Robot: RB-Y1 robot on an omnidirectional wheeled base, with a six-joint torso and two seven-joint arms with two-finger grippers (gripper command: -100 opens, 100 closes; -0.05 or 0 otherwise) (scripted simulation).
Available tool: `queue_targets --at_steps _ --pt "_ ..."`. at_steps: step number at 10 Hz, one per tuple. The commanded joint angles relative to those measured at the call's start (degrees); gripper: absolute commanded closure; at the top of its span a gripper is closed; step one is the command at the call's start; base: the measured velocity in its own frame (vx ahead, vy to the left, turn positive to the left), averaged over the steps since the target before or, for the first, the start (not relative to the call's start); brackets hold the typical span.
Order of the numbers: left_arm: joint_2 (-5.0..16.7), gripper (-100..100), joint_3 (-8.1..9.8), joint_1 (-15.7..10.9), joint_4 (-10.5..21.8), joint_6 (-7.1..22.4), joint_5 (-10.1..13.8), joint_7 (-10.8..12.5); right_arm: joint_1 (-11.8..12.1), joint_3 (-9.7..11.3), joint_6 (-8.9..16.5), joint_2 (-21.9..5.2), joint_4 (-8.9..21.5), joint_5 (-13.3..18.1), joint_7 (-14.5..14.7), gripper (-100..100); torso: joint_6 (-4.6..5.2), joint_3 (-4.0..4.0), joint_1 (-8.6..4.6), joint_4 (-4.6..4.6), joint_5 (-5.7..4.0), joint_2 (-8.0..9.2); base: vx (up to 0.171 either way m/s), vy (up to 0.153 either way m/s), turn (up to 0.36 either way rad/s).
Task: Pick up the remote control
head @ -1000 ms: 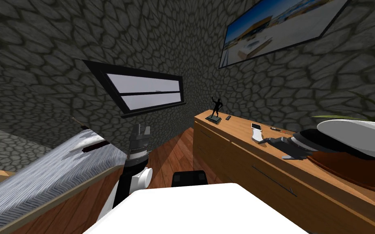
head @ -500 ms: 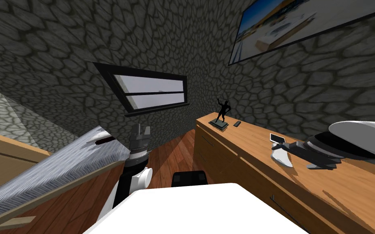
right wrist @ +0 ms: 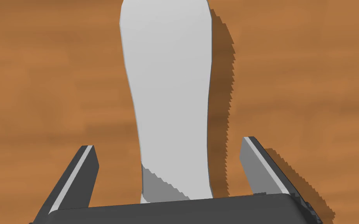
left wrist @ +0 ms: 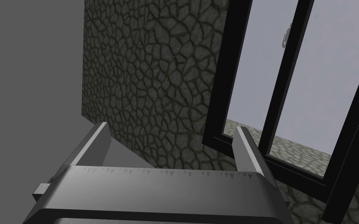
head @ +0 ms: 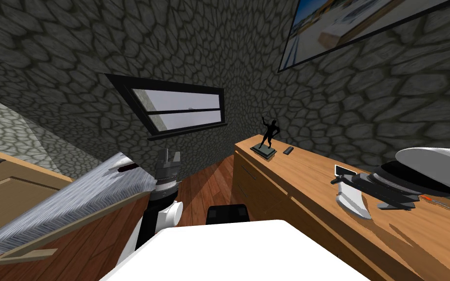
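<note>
Wide open, the right gripper [right wrist: 168, 143] straddles the near end of the white remote control [right wrist: 171, 77], flat on the wooden dresser top [right wrist: 38, 97] mid-frame: likely light, rigid and slick, best pinched across its narrow sides; the left gripper [head: 169, 157] hangs open left of centre.

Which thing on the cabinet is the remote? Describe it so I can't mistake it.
On the long wooden cabinet by the stone wall, the remote control lies flat under the open right gripper. It is the long plain white bar, unlike the small dark slab beside the black figurine.
</note>
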Motion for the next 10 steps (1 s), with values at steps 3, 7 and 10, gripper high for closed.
queue_targets --at_steps 3,7,10 --pt "0.0 0 0.0 0.0 0.0 0.0 0.0 0.0 0.23 0.71 1.41 0.64 0.35 0.32 0.43 100 0.01 0.04 0.05 0.02 0.02 0.05 -0.003 -0.003 0.014" --pt "0.0 0 0.0 0.0 0.0 0.0 0.0 0.0 0.2 0.61 1.42 0.56 0.36 0.32 0.42 100 -0.04 -0.06 0.01 -0.06 -0.1 -0.07 0.0 0.0 0.0" --pt "0.0 0 0.0 -0.01 0.0 0.0 0.0 0.0 -0.54 -1.78 3.34 -1.69 0.37 0.85 -0.47 -100 -0.06 0.0 -0.05 -0.03 -0.09 0.05 -0.048 -0.021 0.025"
